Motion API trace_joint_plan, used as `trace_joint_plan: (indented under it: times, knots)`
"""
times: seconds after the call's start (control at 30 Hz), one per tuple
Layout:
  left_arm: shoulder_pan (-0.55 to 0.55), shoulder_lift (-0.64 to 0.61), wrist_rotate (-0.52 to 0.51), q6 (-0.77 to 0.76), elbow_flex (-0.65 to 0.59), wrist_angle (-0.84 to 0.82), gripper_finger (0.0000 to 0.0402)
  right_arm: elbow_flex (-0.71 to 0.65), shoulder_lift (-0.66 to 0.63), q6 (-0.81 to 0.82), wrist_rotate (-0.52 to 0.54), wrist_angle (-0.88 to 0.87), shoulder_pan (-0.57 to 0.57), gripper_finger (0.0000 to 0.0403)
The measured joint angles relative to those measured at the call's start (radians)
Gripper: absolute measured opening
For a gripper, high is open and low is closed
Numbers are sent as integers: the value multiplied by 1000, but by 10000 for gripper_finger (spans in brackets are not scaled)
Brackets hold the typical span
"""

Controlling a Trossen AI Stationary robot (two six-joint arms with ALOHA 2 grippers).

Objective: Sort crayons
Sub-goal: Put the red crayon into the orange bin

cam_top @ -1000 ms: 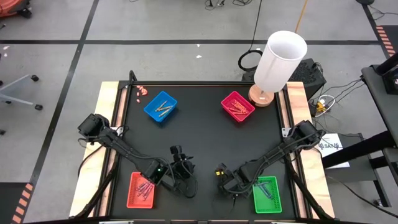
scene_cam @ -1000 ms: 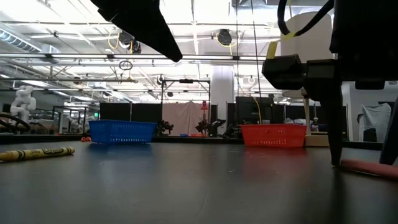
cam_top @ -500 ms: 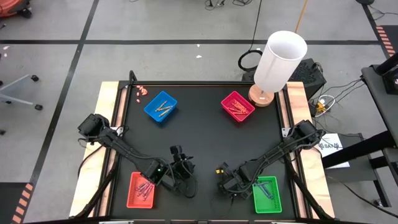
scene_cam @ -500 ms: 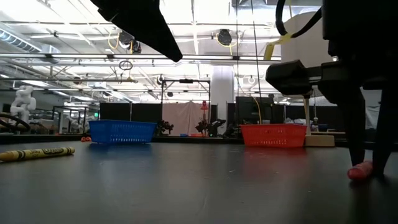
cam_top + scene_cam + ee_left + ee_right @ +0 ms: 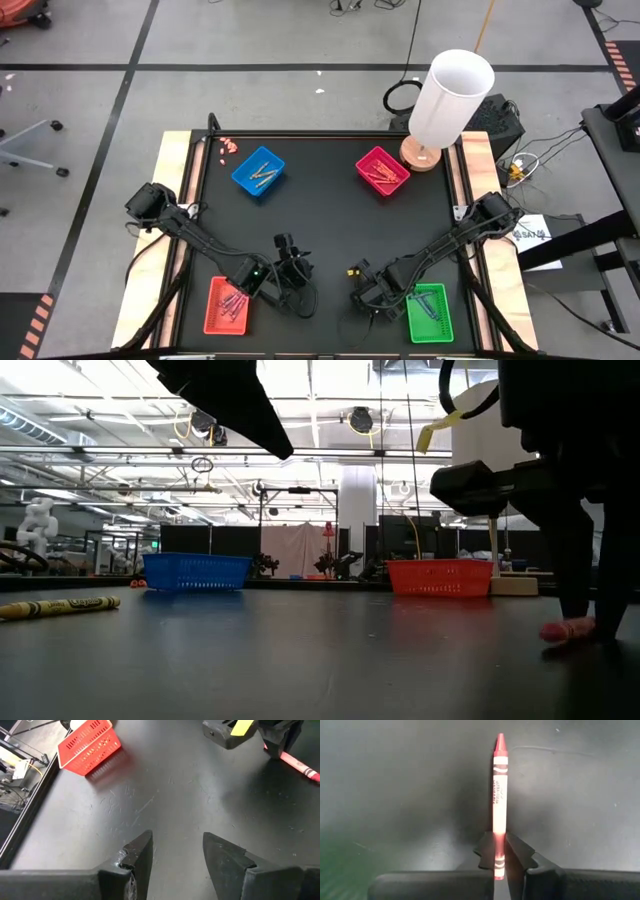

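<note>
A pink-red crayon [image 5: 499, 795] lies near the table's front edge, right of centre, with my right gripper [image 5: 499, 851] shut on it; the low view shows it as a pink end [image 5: 567, 629] beside the dark fingers [image 5: 575, 575]. My left gripper [image 5: 177, 851] hovers open over bare table a little to the left [image 5: 300, 275], with nothing between its fingers. Well apart from both grippers, a yellow crayon [image 5: 60, 606] rests flat on the table. More crayons lie in the four trays. My right gripper pinches the crayon's wrapped shaft near its flat end [image 5: 499, 839] between its two fingers. The fingers come steeply from above and lie across the crayon. The crayon stays level, its pointed tip [image 5: 500, 740] away from the fingers; on the table or just above it, I cannot tell.
Blue tray [image 5: 258, 171] at the far left, magenta tray [image 5: 382, 170] at the far right, red tray [image 5: 228, 305] at the near left, green tray [image 5: 431, 312] at the near right beside my right gripper. A white cylinder [image 5: 450, 98] stands past the far right corner. Tiny pink bits [image 5: 228, 146] lie at the far left corner.
My right gripper has shut on the pink-red crayon and rolled about its own axis while staying in place. The crayon has swung round on the spot: it lay sideways to the low view and now shows its end there.
</note>
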Motion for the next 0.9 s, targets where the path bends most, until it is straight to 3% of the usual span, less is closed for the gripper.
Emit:
trace_joint_plan:
  times: [0.33, 0.47, 0.6, 0.9]
  knots:
    - [0, 0, 0, -4, 0, 1, 171, -5, -162, 54, -23, -13, 10, 1]
    - [0, 0, 0, -5, 0, 1, 171, -59, -242, 46, -21, 80, 10, 0]
    - [0, 0, 0, -5, 0, 1, 171, -188, -320, 3, -16, 308, 6, 0]
    - [0, 0, 0, -6, 0, 7, 171, -459, -437, -85, -16, 994, -77, 0]
